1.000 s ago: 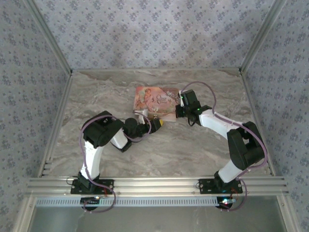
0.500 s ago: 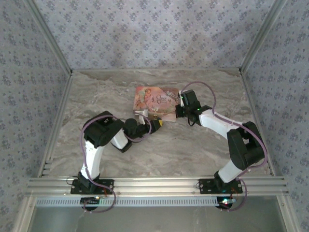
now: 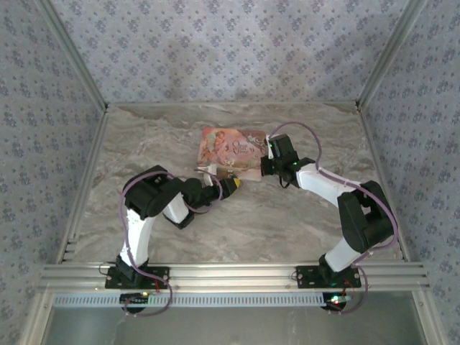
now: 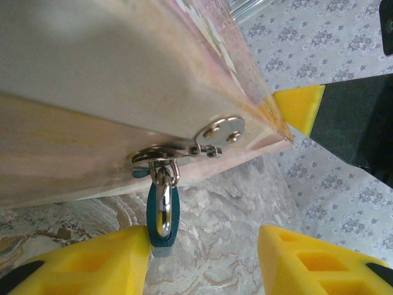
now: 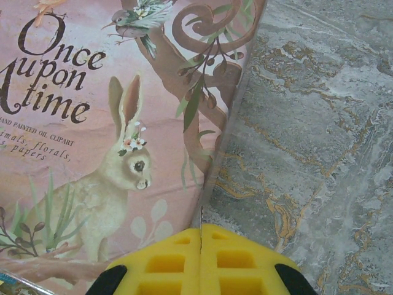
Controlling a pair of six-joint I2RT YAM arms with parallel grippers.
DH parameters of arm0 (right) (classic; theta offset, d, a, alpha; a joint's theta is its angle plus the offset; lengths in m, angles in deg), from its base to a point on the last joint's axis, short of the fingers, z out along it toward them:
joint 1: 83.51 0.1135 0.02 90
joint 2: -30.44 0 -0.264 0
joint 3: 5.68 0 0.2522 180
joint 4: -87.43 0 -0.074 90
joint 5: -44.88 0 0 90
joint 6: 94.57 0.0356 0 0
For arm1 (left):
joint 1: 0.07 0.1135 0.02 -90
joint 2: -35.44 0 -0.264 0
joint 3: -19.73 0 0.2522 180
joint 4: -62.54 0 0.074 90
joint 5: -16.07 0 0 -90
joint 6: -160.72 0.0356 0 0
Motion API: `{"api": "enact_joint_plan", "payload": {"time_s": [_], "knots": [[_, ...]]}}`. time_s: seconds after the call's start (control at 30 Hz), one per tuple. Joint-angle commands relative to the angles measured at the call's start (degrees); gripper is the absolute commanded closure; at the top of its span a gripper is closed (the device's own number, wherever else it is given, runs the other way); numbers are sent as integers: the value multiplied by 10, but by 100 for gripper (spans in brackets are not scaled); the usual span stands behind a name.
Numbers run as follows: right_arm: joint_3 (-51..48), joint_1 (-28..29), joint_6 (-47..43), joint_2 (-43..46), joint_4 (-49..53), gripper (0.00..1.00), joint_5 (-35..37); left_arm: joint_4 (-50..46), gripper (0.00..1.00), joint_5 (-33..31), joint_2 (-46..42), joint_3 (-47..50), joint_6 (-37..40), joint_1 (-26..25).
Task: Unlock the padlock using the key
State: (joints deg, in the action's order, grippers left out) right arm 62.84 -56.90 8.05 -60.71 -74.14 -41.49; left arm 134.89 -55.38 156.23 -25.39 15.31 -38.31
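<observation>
Left gripper [image 4: 204, 263]: my jaws are released with a wide gap, nothing pinched. It sits low at the near edge of the pink box, around the middle. The box stands on the marble table [image 3: 144, 144], a bit far of centre.

Padlock [image 4: 163, 214]: tiny, blue body, silvery shackle. It is hooked onto a metal ring [image 4: 153, 157] at the box's near edge. A short link joins the ring to a round metal plate [image 4: 222, 128] on that edge. The padlock points toward my left gripper and lies between the jaws but is not gripped. Its body is right against the inner face of one of my left fingers [image 4: 86, 261] and looks to be touching. The other finger is well apart from it. The shackle passes through the ring; locked or not, cannot tell.

Right gripper [image 5: 201, 246]: my jaws are clenched, the two yellow fingers closed on something thin, most likely the key. The tips sit at the box's right edge, half over the box and half over the table. Cannot tell if they press down on it. The print beside them shows a rabbit [image 5: 120, 178] and the words "Once upon a time".

In the top view my arms come in from left and right, and the grippers are apart, each at its own side of the box. In the left wrist view one yellow tip of my right gripper shows just past the box's corner.
</observation>
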Motion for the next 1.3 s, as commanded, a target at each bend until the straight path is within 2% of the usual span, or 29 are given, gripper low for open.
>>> {"api": "enact_joint_plan", "payload": {"time_s": [0.0, 0.3, 0.77, 0.9, 0.97, 1.03, 1.2, 1.27], "knots": [[-8, 6, -1, 10, -3, 100, -10, -63, 53, -21, 14, 14, 3, 4], [-9, 10, -1, 11, -1, 100, -9, -57, 64, -63, 24, 20, -5, 5], [-19, 11, 0, 13, -6, 100, -6, -56, 77, -67, 36, 13, -8, 8], [-20, 10, 0, 14, -8, 100, -6, -60, 84, -50, 32, 14, -14, 14], [-20, 9, 0, 15, -7, 100, -6, -75, 85, -43, 28, 15, -20, 17], [-20, 8, -1, 16, -8, 100, -7, -88, 81, -36, 19, 19, -16, 18], [-19, 9, 1, 14, -10, 100, -9, -102, 57, -38, 9, 21, -5, 17], [-19, 10, 2, 14, -11, 100, -10, -87, 54, -40, 13, 16, 0, 14]]}}
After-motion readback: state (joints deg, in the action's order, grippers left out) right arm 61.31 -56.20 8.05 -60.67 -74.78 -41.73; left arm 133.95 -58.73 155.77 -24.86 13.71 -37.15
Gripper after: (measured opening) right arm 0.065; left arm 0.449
